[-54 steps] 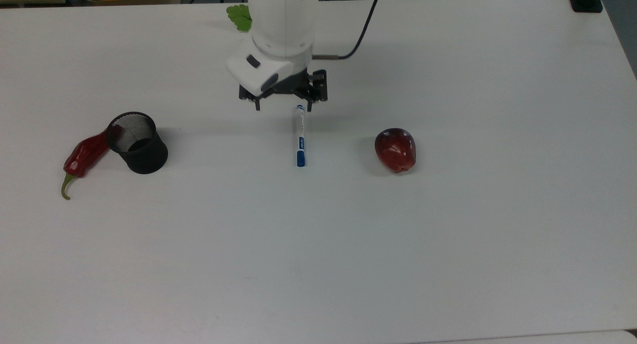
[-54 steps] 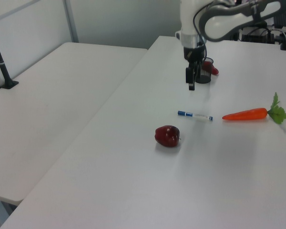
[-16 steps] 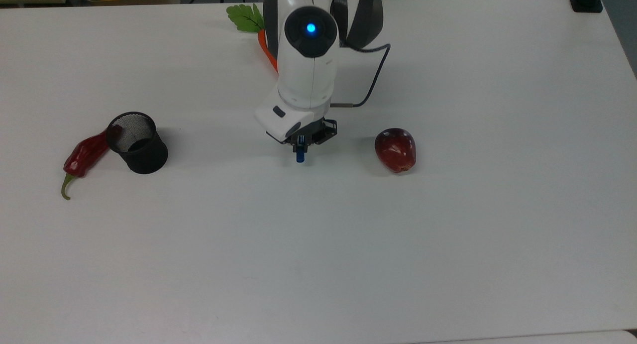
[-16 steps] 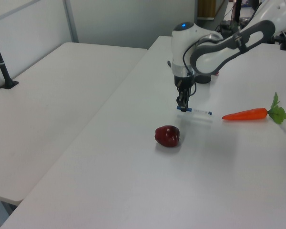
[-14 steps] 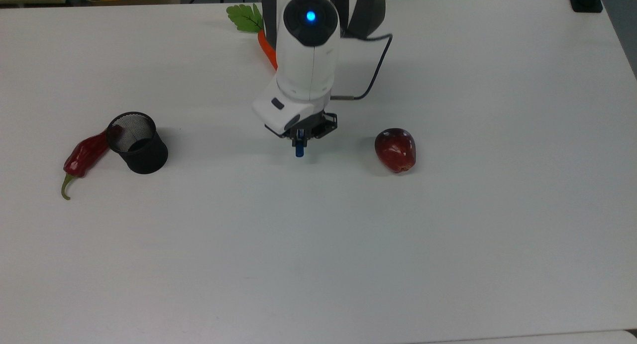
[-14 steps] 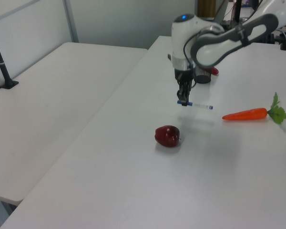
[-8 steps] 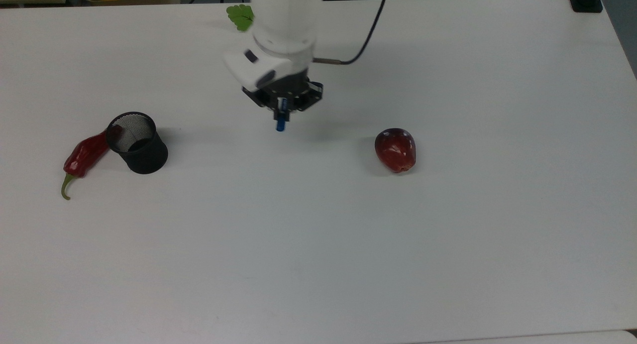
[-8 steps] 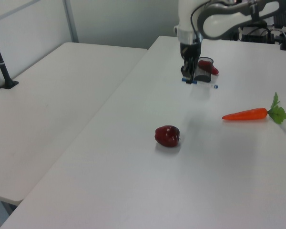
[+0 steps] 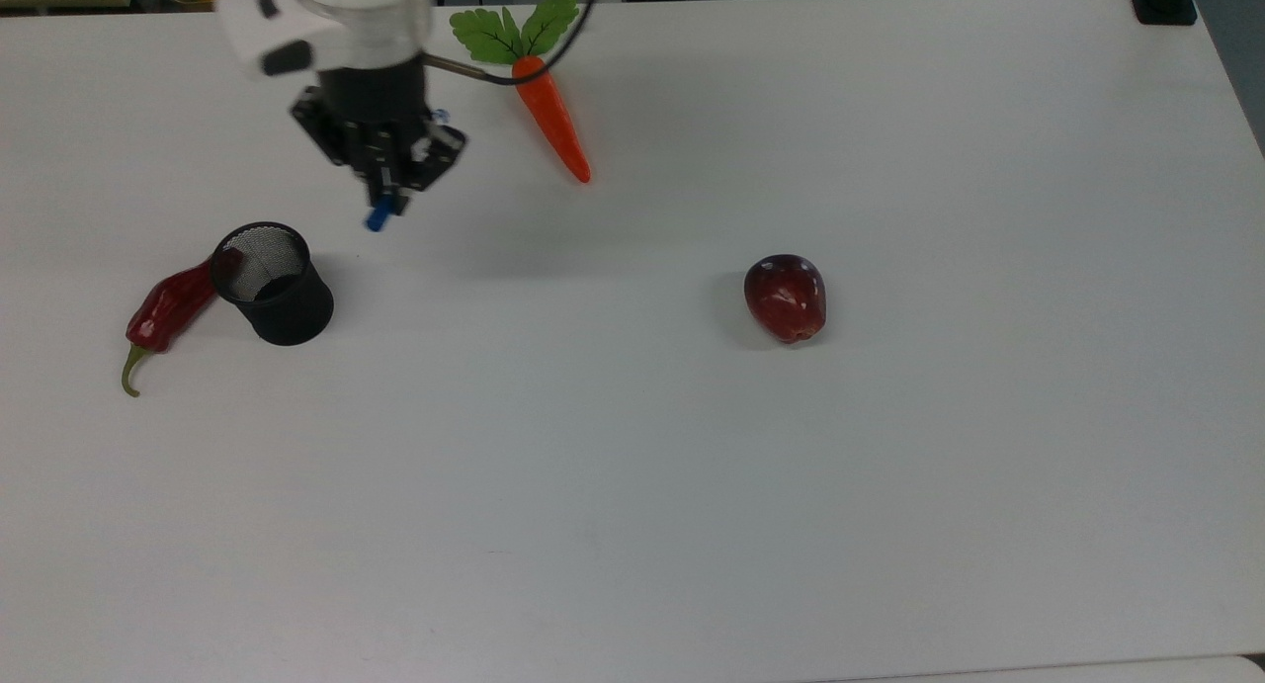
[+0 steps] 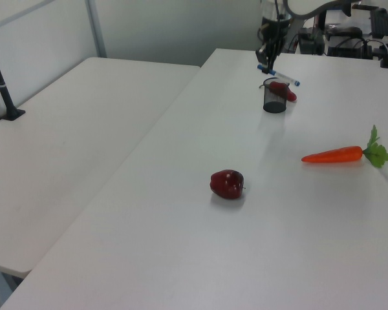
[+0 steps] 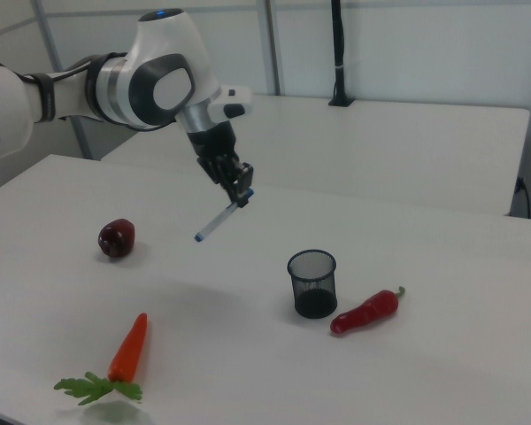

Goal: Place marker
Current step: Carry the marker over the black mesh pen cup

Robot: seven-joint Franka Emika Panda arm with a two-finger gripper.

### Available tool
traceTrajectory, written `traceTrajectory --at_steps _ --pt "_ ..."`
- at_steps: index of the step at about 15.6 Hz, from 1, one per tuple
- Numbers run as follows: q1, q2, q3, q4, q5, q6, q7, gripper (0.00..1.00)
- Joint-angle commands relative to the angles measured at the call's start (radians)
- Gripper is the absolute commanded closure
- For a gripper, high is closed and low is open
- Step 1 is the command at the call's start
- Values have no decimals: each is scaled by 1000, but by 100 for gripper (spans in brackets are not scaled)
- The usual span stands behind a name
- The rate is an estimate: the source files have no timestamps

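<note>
marker clamped in gripper, held in the air near the cup

gripper (image 9: 387, 197) closed on the marker (image 11: 219, 216), pinching it near the blue-capped end. also seen at gripper (image 11: 240, 193) in the right view and gripper (image 10: 266, 63) in the left view. marker (image 10: 282, 75) off the table, tilted: in the right view slanting down from the fingers toward the right view's lower left, white barrel ending in a small blue tip. in the top view just the blue end, marker (image 9: 377, 218), poking out below the fingers. arm reaching in from the top view's upper left, wrist pointing down.

black mesh cup (image 9: 274, 284) standing upright on the white table (image 9: 692, 485), just to the top view's lower left of the gripper, marker apart from it and not inside. cup (image 11: 311, 283) in the right view sitting to the right view's right of the marker tip and lower. cup (image 10: 275, 97) in the left view directly under the held marker.

red chili pepper (image 9: 166, 309) lying against the cup on the top view's left side, green stem pointing down-left. pepper (image 11: 366, 311) touching or nearly touching the cup base in the right view.

carrot (image 9: 548, 110) flat on the table to the top view's right of the gripper, green leaves toward the far edge, tip pointing toward the top view's lower right. carrot (image 10: 341, 154) well apart from the cup in the left view.

dark red apple (image 9: 786, 297) well apart on the top view's right, alone on the table. apple (image 11: 116, 237) at the right view's left.
</note>
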Motion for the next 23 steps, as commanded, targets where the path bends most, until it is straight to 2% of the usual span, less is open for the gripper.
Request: traceTrajectory --at_steps 1,7,14,21,23 --pt "-58 -28 2 -44 -21 135 8 93" --pt "-147 -19 3 -138 -64 457 8 93" --pt "-172 39 3 -233 -98 741 10 93" --pt "-182 71 3 -250 -98 769 10 89" --pt "-182 70 3 -255 -98 766 10 74"
